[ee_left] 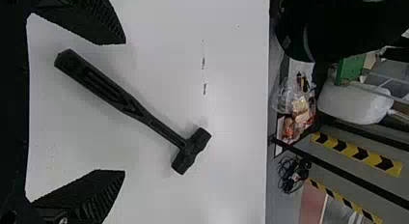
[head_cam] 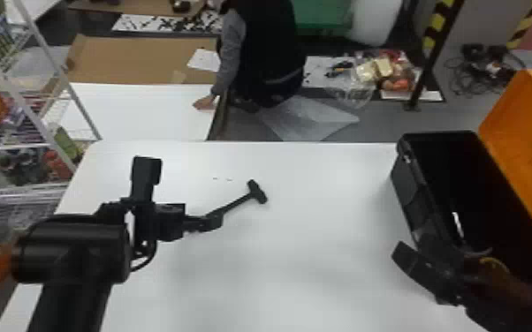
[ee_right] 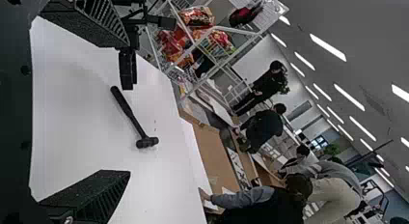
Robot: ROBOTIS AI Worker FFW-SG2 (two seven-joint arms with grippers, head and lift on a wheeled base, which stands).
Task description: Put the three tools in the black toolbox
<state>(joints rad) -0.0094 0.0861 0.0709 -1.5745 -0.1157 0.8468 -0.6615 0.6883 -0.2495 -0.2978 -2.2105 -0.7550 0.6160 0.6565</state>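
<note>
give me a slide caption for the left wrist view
Open left fingers frame the handle of a black hammer lying on a white table.

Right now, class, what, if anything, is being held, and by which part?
Nothing is held: the left gripper and right gripper are open, and the hammer lies on the table.

A hammer (head_cam: 257, 191) lies on the table (head_cam: 305, 273), around the middle of its far half, head farther right than the handle. The left gripper (head_cam: 184, 190) is over the table, beside the handle. To the right, the toolbox (head_cam: 404, 190) stands on the table, its lid (head_cam: 521, 150) along its right side. The right gripper (head_cam: 426, 249) is at its near left corner. A wire rack (head_cam: 39, 117) stands left; another table (head_cam: 137, 110) lies behind.
</note>
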